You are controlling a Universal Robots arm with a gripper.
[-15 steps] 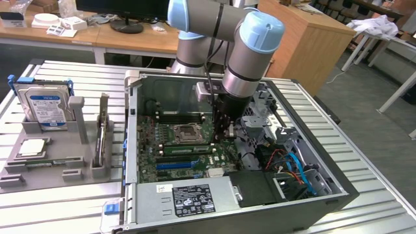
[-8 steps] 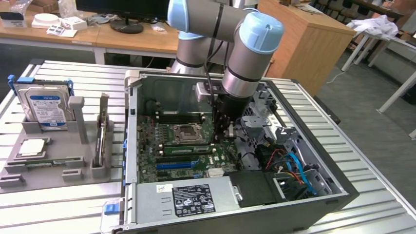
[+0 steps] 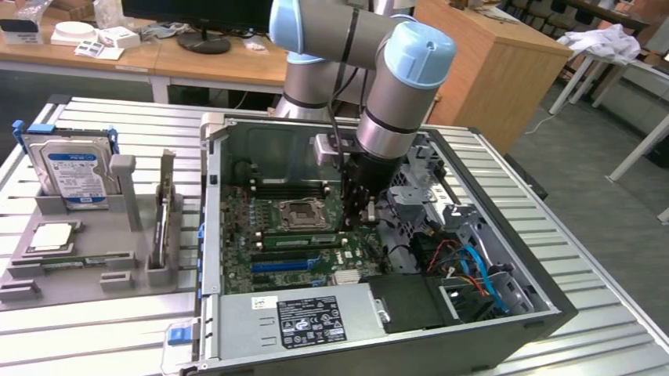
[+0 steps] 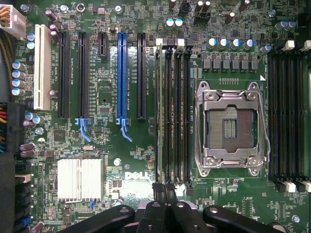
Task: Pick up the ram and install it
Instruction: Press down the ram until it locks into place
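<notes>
Ram (image 4: 159, 116): seated edge-on, outermost of four memory slots (image 4: 178, 116) beside processor socket (image 4: 231, 128). Pincer (image 4: 163, 189): tips together, over ram's end.

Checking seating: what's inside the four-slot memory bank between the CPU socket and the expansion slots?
The ram stands edge-on in the slot nearest the expansion slots; the other three slots look empty. The gripper covers one end of the bank.
</notes>
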